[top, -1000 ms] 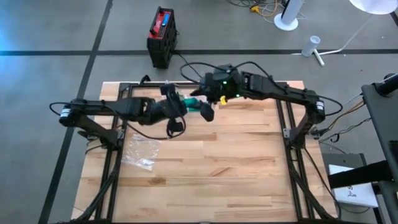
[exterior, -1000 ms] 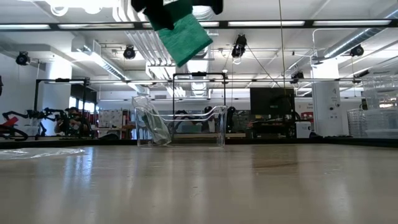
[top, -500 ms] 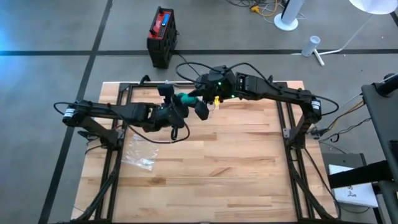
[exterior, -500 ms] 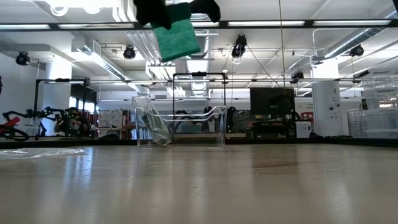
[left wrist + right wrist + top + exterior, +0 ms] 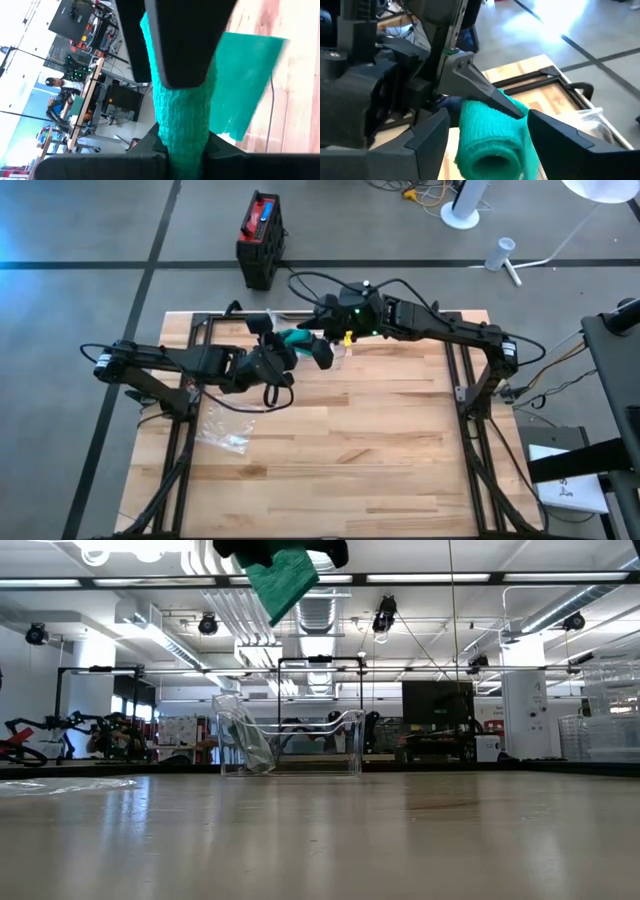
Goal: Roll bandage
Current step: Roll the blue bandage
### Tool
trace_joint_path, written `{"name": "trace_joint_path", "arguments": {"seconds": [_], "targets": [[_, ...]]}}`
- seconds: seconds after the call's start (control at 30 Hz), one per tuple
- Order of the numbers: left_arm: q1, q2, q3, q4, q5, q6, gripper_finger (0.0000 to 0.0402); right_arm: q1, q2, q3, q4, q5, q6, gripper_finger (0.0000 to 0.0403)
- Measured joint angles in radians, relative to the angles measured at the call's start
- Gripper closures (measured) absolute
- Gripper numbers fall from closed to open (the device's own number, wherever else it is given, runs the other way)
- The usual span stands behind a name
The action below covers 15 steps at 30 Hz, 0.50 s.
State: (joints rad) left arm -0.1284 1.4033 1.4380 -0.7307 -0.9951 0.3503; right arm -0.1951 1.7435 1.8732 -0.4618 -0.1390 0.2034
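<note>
Bandage (image 5: 492, 137), mostly rolled, sits pinched in the left claw (image 5: 185, 100); the right claw (image 5: 485, 150) straddles it, spread wide; a loose tail remains.

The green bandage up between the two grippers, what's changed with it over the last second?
The green bandage has lifted, so less of its loose tail hangs down in the low view. The left gripper stays shut on it. The right gripper still straddles the roll, fingers apart. The plastic bag on the table has not moved.
</note>
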Motion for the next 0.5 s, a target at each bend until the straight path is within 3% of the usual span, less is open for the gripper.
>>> {"name": "trace_joint_path", "arguments": {"seconds": [0.23, 0.5], "targets": [[0.000, 0.000, 0.000, 0.022, 0.000, 0.037, 0.0382, 0.000, 0.005, 0.000, 0.007, 0.001, 0.076, 0.0144], [-0.002, 0.000, 0.000, 0.056, 0.001, 0.087, 0.0380, 0.001, 0.011, -0.005, 0.005, 0.006, 0.100, 0.0213]]}}
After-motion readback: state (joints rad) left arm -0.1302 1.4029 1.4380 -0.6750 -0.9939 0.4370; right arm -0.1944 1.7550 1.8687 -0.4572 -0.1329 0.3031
